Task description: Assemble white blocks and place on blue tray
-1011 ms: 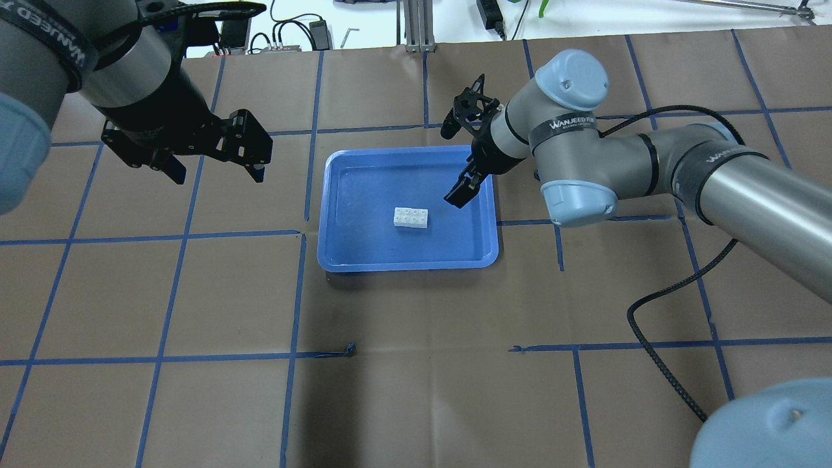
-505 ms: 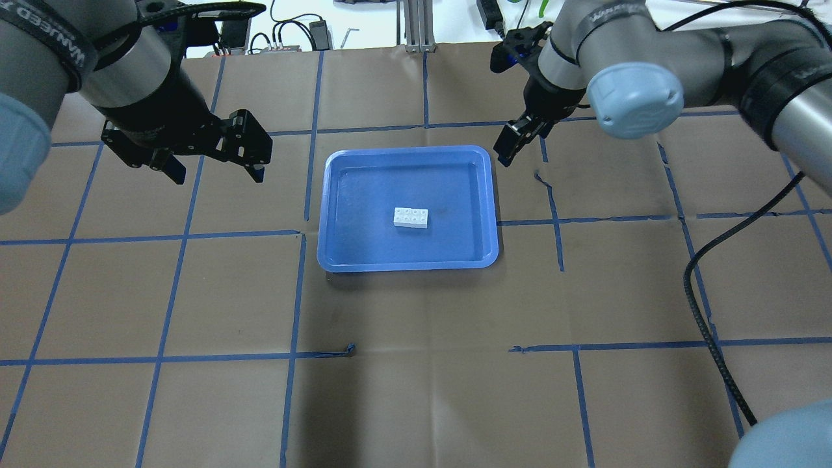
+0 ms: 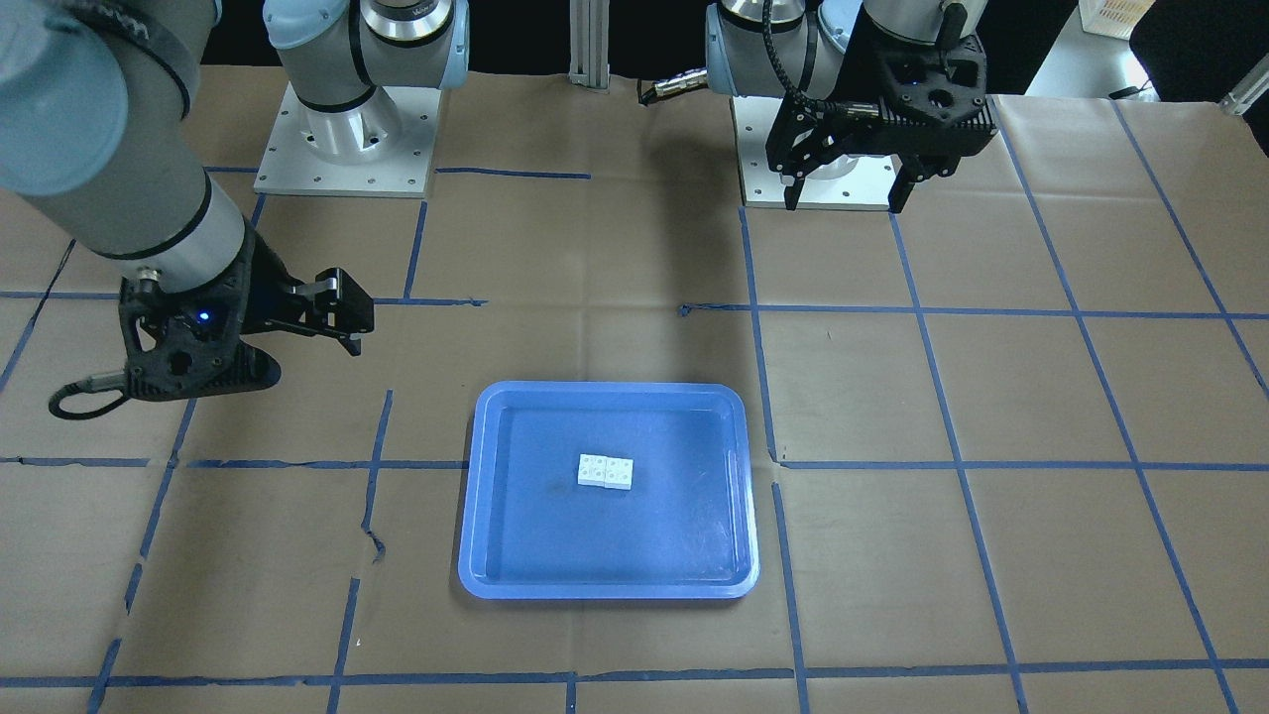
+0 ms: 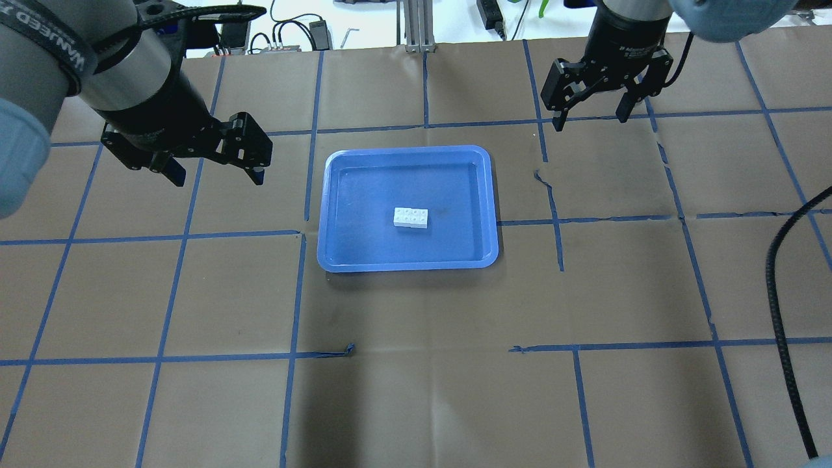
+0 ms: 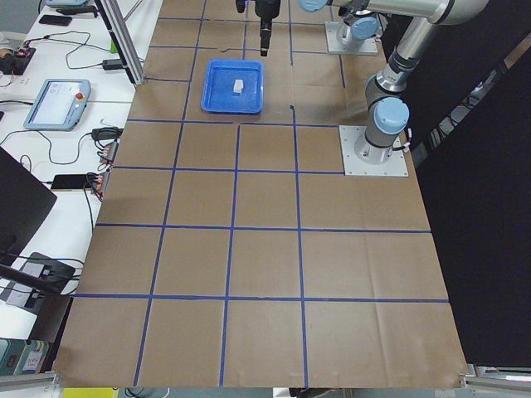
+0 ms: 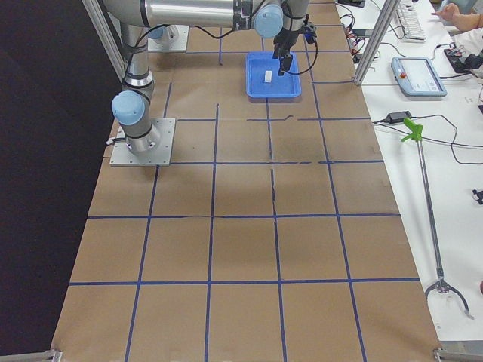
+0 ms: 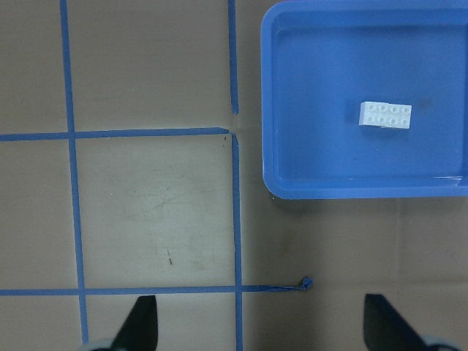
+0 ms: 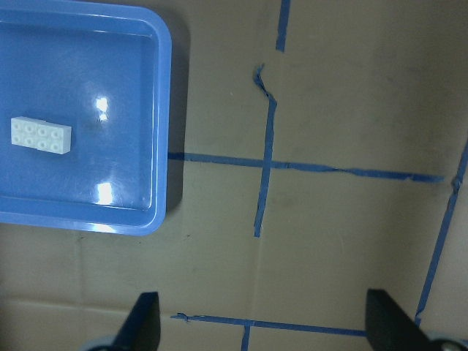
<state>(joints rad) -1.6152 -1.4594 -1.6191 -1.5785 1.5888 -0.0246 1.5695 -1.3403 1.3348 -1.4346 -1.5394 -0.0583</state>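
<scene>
The two white blocks [image 4: 411,218] lie joined side by side, studs up, near the middle of the blue tray [image 4: 364,195]. They also show in the front view [image 3: 606,471] and in both wrist views [image 7: 385,115] [image 8: 41,135]. My left gripper [image 4: 218,175] hangs open and empty, high over the table to the left of the tray [image 7: 314,73]. My right gripper [image 4: 590,121] is open and empty, high above the table beyond the tray's far right corner. Neither gripper touches the blocks.
Brown paper with a blue tape grid covers the table. The arm bases [image 3: 347,139] stand at the robot's edge. A black cable [image 4: 780,292] hangs at the right. Cables and devices [image 4: 318,29] lie beyond the far edge.
My right gripper has swung from over the tray's right part out past its far right corner. The left gripper and the blocks have not moved.
</scene>
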